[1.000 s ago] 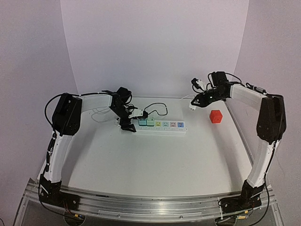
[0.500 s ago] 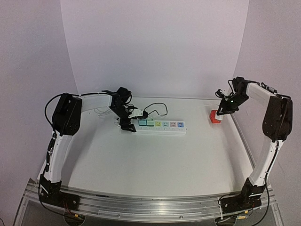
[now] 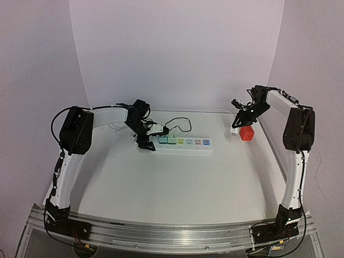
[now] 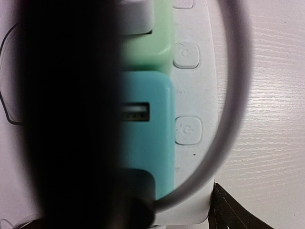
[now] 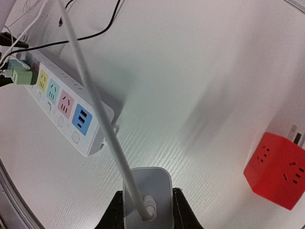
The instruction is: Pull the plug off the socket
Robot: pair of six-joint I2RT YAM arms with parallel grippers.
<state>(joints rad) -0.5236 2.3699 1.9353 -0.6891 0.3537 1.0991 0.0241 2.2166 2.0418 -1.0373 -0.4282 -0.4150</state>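
Note:
The socket is a long white power strip (image 3: 183,144) with coloured outlets, lying at mid table; it also shows in the right wrist view (image 5: 62,102). My left gripper (image 3: 144,138) straddles its left end and is shut on it. In the left wrist view a teal adapter (image 4: 143,148) fills the middle, one black finger (image 4: 233,210) presses on the strip's edge, and a dark blur hides the left side. My right gripper (image 3: 238,122) is shut on a white plug (image 5: 147,200) with a white cord (image 5: 90,90), held off the strip, beside a red cube.
A red cube socket (image 3: 247,133) sits at the right, also seen in the right wrist view (image 5: 281,176). A teal and a green adapter (image 3: 158,130) sit at the strip's left end. White cords lie behind the strip.
My right gripper, holding the white plug, swung right over the red cube, then came back a little left and lower beside it. The left arm has not moved.

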